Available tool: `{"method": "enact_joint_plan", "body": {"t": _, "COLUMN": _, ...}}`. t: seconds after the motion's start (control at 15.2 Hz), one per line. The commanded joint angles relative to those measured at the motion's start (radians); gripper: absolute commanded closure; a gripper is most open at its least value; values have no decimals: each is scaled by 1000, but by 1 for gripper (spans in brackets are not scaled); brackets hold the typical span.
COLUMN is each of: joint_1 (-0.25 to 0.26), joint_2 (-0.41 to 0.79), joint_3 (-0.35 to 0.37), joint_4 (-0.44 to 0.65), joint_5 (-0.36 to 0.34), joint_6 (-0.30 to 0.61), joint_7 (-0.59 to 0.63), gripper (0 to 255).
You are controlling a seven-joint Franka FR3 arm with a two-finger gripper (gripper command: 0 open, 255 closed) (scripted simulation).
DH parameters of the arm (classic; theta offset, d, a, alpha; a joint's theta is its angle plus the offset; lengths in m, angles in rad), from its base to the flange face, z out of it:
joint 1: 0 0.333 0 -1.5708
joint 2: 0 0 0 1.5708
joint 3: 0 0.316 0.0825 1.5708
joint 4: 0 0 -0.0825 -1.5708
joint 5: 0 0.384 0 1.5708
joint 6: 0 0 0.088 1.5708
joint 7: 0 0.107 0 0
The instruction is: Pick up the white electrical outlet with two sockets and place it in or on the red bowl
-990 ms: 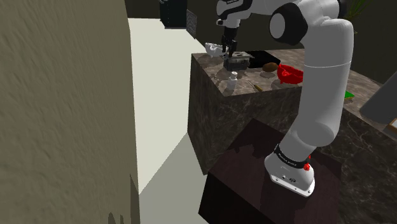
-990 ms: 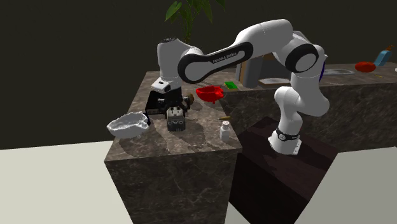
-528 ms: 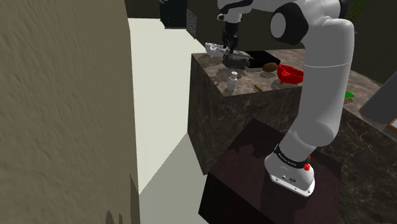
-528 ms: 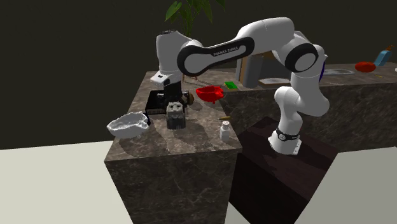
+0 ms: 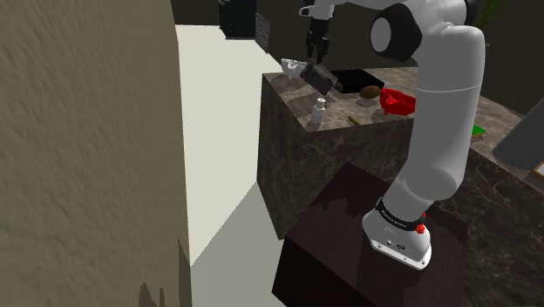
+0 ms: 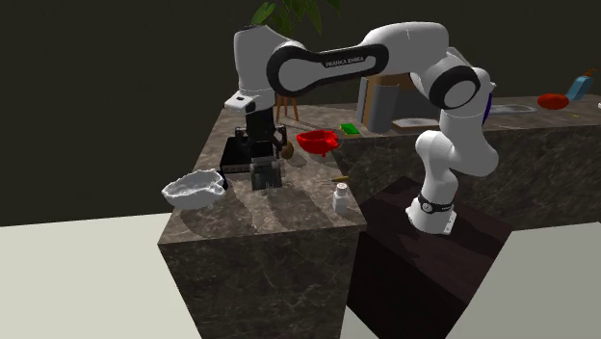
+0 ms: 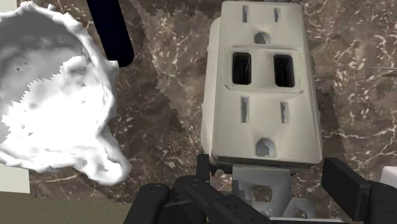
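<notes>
Wrist view, item one: outlet [image 7: 264, 83], off-white, two sockets, face turned to my camera, long axis running straight away from my gripper [image 7: 254, 198]. My jaws are closed part way onto its near end. One black finger [image 7: 356, 191] stands on each side of the metal mounting tab, and the outlet is clasped between them. It throws a jagged shadow on the dark veined countertop [image 7: 172, 95] beside it.

Item two: white crumpled dish [image 7: 57, 95], ragged rim, lying on the countertop just beside the outlet and apart from it.

Second exterior view, same stock:
- My gripper [image 6: 262, 146] points down over the countertop [image 6: 289, 210], and the outlet [image 6: 267, 175] hangs from it, looking grey here and slightly tilted. It appears to hang just clear of the stone.
- The white crumpled dish [image 6: 195, 188] sits on this view's left of the outlet.
- A black tray [image 6: 234, 154] lies just behind the outlet.
- The red bowl [image 6: 318, 142] stands further back and to the right, near the outlet but apart from it.
- A small white bottle [image 6: 341, 199] stands upright near the counter's front right corner.
- My stand [image 6: 405, 260], a dark box, sits against the counter's right side.

Shoulder view: my gripper [image 5: 316, 54] holds the outlet [image 5: 319, 78] tilted above the counter's far end, with the red bowl [image 5: 397, 100] to the view's right of it.
</notes>
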Motion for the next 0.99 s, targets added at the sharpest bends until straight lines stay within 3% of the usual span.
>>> {"method": "enact_joint_plan", "body": {"t": 0.0, "joint_1": -6, "joint_2": 3, "joint_3": 0, "joint_4": 33, "joint_5": 2, "joint_6": -29, "joint_7": 0, "gripper": 255}}
{"method": "enact_joint_plan", "body": {"t": 0.92, "joint_1": -90, "joint_2": 82, "joint_3": 5, "joint_4": 348, "joint_5": 47, "joint_6": -266, "joint_7": -9, "gripper": 255}}
